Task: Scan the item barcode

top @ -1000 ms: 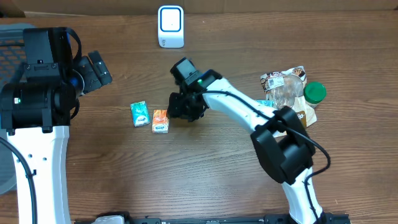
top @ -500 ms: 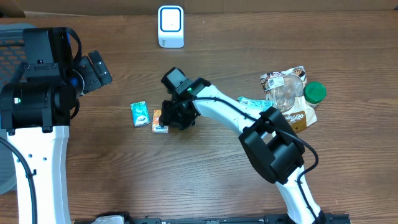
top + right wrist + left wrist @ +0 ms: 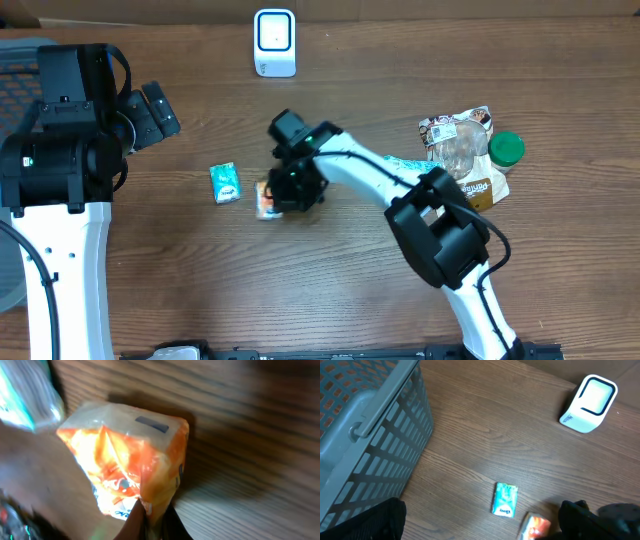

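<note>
The right gripper (image 3: 150, 521) pinches one edge of the orange pack (image 3: 125, 455), near the middle of the bench (image 3: 330, 290), probably to carry it to the scanner (image 3: 274, 42). The left gripper (image 3: 155, 112) waits well apart, spread wide and empty.
</note>
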